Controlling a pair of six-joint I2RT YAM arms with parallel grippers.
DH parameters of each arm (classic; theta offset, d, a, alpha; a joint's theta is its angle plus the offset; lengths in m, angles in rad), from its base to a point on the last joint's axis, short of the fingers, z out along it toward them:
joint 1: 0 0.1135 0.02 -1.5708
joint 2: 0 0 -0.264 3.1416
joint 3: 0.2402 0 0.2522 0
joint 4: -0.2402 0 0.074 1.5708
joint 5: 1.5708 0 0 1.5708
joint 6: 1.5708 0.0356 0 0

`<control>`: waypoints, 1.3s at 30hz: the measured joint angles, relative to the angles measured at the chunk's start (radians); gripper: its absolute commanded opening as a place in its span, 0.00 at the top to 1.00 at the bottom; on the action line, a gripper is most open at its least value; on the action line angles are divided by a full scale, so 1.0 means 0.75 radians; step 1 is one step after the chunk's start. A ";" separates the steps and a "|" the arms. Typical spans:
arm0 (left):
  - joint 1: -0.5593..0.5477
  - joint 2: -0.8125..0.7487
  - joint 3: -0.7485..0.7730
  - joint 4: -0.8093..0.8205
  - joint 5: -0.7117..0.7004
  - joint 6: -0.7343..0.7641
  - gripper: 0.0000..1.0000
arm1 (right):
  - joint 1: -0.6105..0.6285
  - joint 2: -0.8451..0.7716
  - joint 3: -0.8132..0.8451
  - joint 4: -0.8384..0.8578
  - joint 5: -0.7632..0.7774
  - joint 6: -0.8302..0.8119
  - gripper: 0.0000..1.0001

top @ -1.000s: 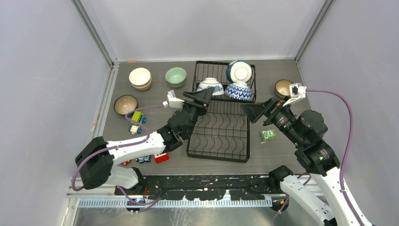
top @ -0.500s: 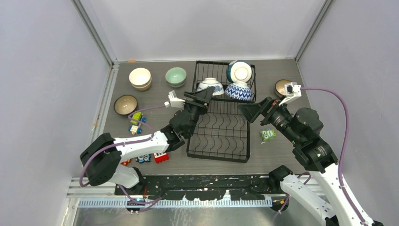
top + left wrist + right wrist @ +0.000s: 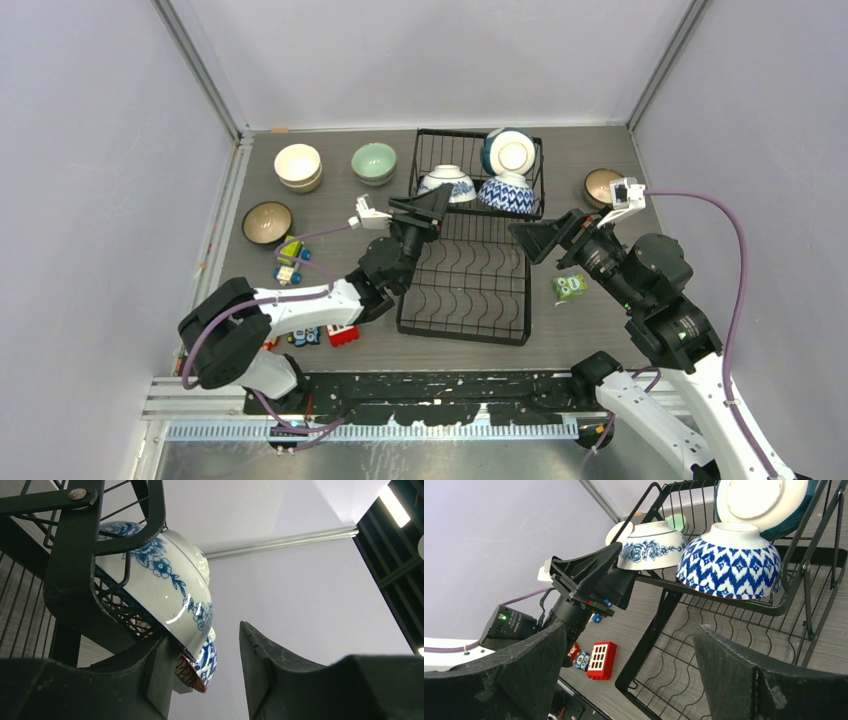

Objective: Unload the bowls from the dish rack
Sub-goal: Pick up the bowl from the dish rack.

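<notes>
The black wire dish rack (image 3: 468, 300) stands mid-table. Its raised basket holds a floral blue-and-white bowl (image 3: 447, 183), a blue zigzag bowl (image 3: 508, 193), both upside down, and a dark teal bowl (image 3: 510, 152) standing on edge. My left gripper (image 3: 425, 208) is at the floral bowl (image 3: 165, 590) from below the basket's left corner. It is open, one finger (image 3: 150, 675) under the rim, the other finger (image 3: 270, 670) apart from it. My right gripper (image 3: 545, 238) hangs wide open and empty over the rack's right side, short of the zigzag bowl (image 3: 729, 562).
On the table stand a cream bowl (image 3: 298, 165), a pale green bowl (image 3: 374, 162), a brown bowl (image 3: 267, 222) at the left and another brown bowl (image 3: 603, 186) at the right. Toy blocks (image 3: 290, 258) and a red block (image 3: 600, 660) lie left of the rack, a green toy (image 3: 570, 286) to its right.
My left gripper's jaws have narrowed a little at the floral bowl and the left arm's elbow has swung inward. The right arm has barely shifted.
</notes>
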 measured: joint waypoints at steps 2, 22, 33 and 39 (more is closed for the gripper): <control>0.002 0.013 0.000 0.029 -0.001 0.013 0.52 | 0.000 -0.004 0.000 0.001 0.000 0.000 0.00; 0.027 0.165 -0.020 0.328 0.011 0.070 0.68 | 0.003 -0.022 -0.013 -0.004 0.000 -0.010 0.00; 0.036 0.221 -0.022 0.453 0.040 0.078 0.87 | 0.003 -0.043 -0.033 -0.023 0.010 -0.021 0.00; 0.050 0.284 -0.010 0.586 0.087 0.077 1.00 | 0.003 -0.043 -0.033 -0.034 0.019 -0.035 0.00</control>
